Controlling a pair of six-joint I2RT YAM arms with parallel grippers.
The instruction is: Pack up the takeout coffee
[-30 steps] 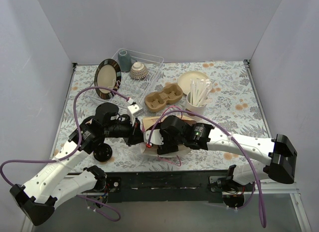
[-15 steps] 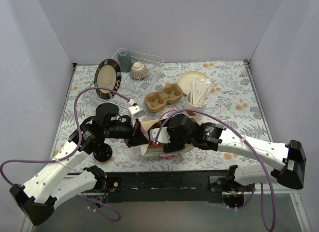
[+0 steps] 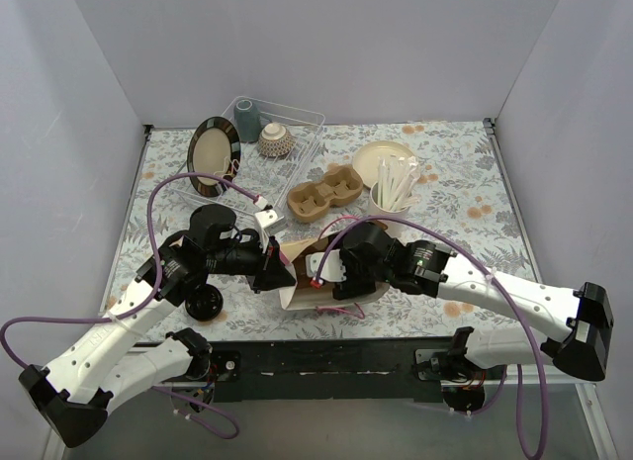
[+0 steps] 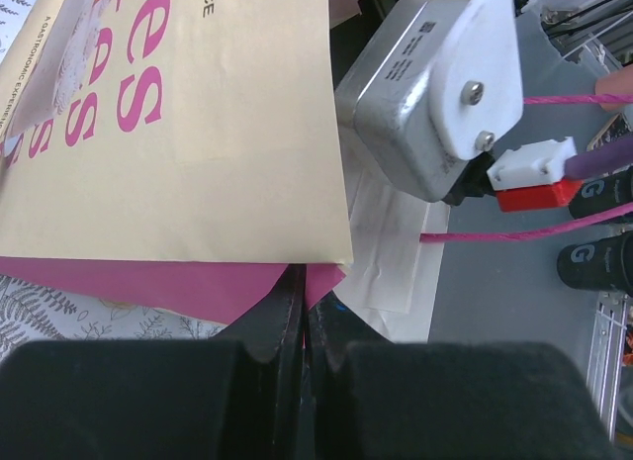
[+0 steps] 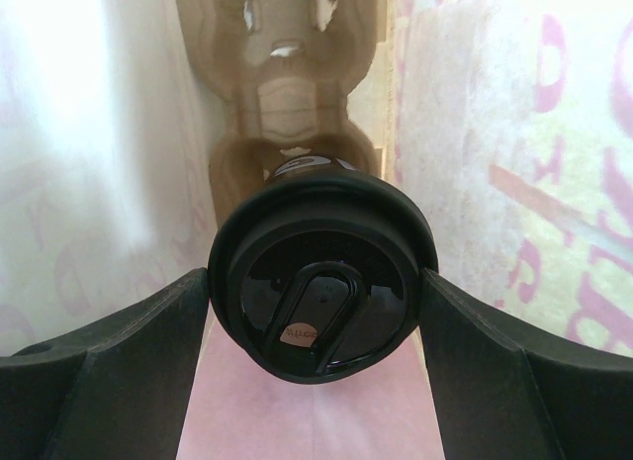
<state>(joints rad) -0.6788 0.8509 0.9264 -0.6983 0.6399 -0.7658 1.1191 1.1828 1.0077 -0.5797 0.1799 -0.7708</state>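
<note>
Inside bag | right hand clasps cup above carrier | left hand pinches bag

The surface is pale, printed with grey ferns and orange blossoms. The bag is tan with pink letters and pink inside. The coffee shows a glossy black lid with 1 small copper spot. The carrier is brown. The dark plate has a striped rim; the cream plate is plain. The arms are white and black.
</note>
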